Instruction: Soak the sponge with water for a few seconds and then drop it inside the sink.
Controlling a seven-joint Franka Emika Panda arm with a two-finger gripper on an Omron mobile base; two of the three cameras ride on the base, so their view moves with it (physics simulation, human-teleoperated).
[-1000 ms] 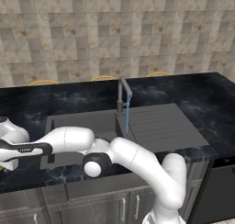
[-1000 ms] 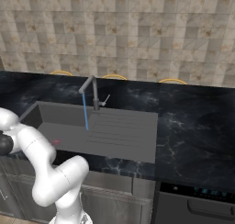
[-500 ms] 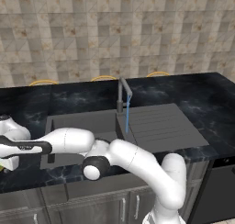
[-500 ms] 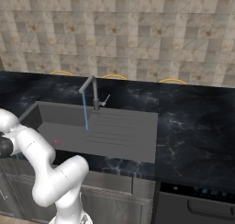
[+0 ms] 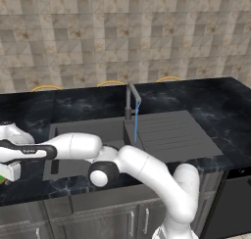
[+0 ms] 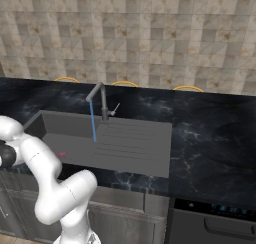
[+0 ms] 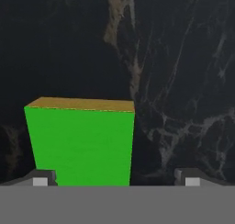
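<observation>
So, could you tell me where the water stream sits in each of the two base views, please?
Left base view: the water is a thin blue line just right of centre, falling from the spout towards the sink.
Right base view: the water is left of centre, falling into the sink.
Shared landmark: the tap, right beside the stream in both.

Light is even and soft in both base views, with no clear source and no hard shadows; the tiled wall (image 5: 122, 32) reads bright, the black countertop (image 6: 210, 133) dim with faint pale veins and no glare. Edges look slightly jagged, with no lens bending at the borders. In the hand view the sponge (image 7: 80, 142) glows a flat, saturated green against near-black stone, whose veins look soft and smeared
</observation>
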